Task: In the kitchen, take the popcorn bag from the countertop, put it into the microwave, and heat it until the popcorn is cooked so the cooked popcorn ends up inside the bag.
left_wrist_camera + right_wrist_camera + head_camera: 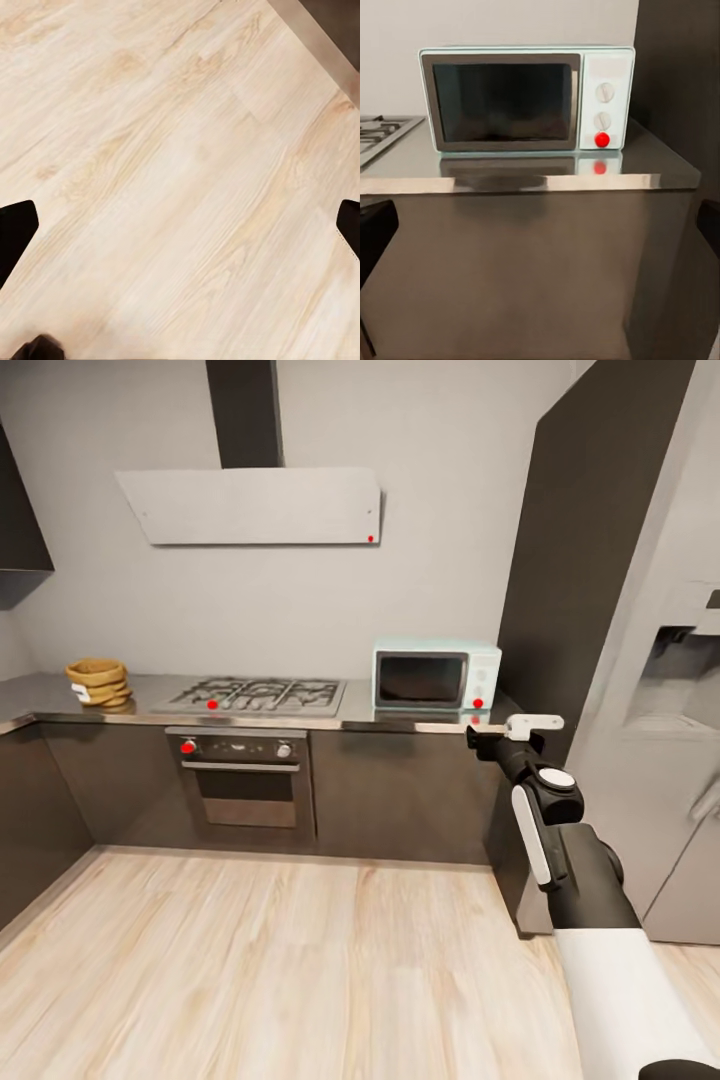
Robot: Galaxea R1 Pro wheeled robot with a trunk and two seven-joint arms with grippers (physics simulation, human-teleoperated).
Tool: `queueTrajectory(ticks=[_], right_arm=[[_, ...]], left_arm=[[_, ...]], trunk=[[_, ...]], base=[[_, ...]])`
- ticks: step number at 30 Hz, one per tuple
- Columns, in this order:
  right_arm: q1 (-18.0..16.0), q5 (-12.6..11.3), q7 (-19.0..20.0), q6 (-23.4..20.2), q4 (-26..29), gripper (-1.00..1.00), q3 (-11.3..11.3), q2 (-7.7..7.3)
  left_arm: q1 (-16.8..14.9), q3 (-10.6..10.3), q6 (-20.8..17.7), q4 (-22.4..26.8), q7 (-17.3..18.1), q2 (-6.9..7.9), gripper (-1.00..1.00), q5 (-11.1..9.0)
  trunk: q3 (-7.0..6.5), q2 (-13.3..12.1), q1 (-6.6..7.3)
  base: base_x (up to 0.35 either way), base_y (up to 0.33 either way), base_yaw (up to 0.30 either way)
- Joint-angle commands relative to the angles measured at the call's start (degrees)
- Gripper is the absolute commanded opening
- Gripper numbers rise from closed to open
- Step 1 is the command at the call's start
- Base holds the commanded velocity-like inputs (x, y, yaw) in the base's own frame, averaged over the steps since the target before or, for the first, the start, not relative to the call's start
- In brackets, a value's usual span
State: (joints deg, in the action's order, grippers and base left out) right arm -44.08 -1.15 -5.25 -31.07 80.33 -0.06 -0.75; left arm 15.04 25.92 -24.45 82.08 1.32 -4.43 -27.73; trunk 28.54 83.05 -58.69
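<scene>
Kitchen: dark cabinets, pale walls, plank floor (250,950), steel fridge (670,760) at the right. The worktop (150,695) runs along the back wall and turns at the left corner. A black oven (245,780) sits under the hob (260,695), with a hood (250,505) above.

The microwave (436,677) stands on the worktop's right end, beside the tall cabinet, door closed, two knobs and a red dot on its panel. The right wrist view faces it squarely from just above worktop level.

The bag (98,683) rests on the worktop near the left corner, well apart from the microwave: tan, squat, with a rolled rim and a white label low on its side. It appears soft and likely to deform under a grip.

Right end effector (520,735): raised near the worktop edge below the microwave, holding nothing; fingers spread wide. Left end effector (180,225): fingers spread, empty, pointing at the floor.

Risks, as judged: the right arm is close to the worktop edge and the tall cabinet, so base motion could strike either. The bag lies opposite the raised arm; a long reach could push it or crush the rim.
</scene>
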Motion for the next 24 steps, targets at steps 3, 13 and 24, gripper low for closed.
queueTrajectory(ticks=[3,13,24], right_arm=[[-0.07,-0.16,-0.36,-0.30,-0.08,1.00,0.07,-0.01],[-1.88,-0.12,-0.74,-0.24,-6.76,1.00,-0.12,0.05],[-3.52,-0.19,-1.01,-0.33,-9.44,1.00,-0.21,0.05]], left_arm=[[0.03,0.37,0.57,0.03,0.05,-0.06,1.00,-0.42],[0.04,0.46,0.98,-0.55,-0.04,-0.06,1.00,-0.54],[0.04,0.54,0.98,-0.64,0.47,-0.06,1.00,-0.61]], trunk=[[0.05,0.03,-0.04],[0.05,0.03,-0.04],[0.05,0.03,-0.04]], base=[[0.333,-0.159,0.000],[0.328,-0.177,0.000],[0.323,-0.184,0.000]])
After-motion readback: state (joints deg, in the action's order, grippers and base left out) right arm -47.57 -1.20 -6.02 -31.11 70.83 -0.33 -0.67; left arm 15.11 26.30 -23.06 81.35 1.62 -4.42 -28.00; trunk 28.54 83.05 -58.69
